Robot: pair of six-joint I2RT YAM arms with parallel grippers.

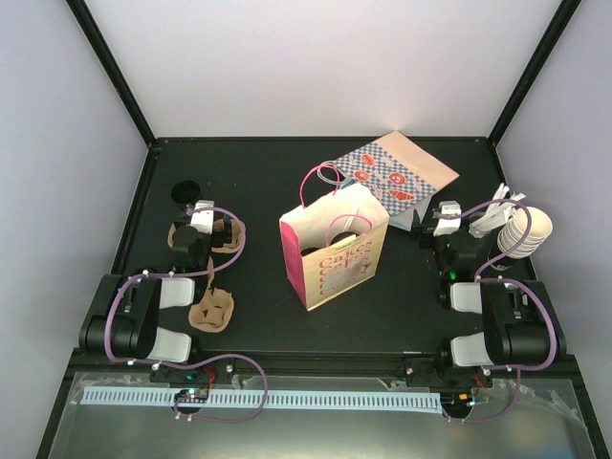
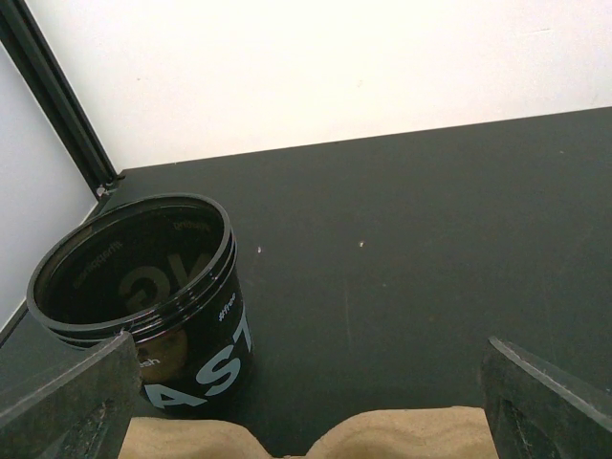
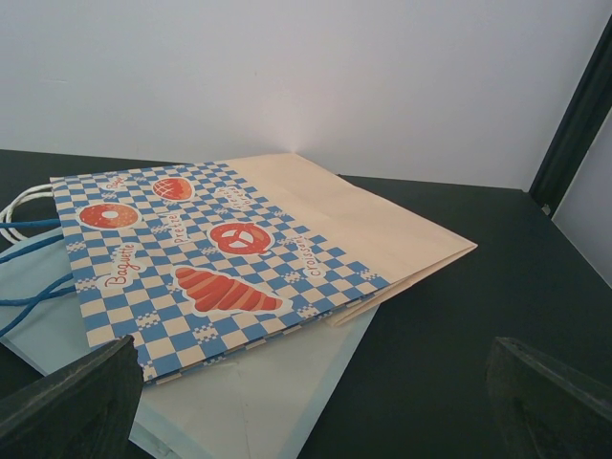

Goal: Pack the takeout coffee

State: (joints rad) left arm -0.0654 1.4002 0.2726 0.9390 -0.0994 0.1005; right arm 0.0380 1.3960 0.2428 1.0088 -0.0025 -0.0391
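Both hands are released, with jaws wide and grasping nothing. The left hand hangs over a brown moulded-pulp cup carrier and faces a small black cup with pale lettering, while the right hand faces a blue-checked paper bag lying flat on the black bench. Between them stands the tall pink-and-cream paper bag, mouth upward and a little nearer to the right hand. A stack of white paper cups stands in the open at the right edge of the bench, just beyond the right hand; a dark rounded shape shows inside the bag's mouth, but I cannot tell what it is.
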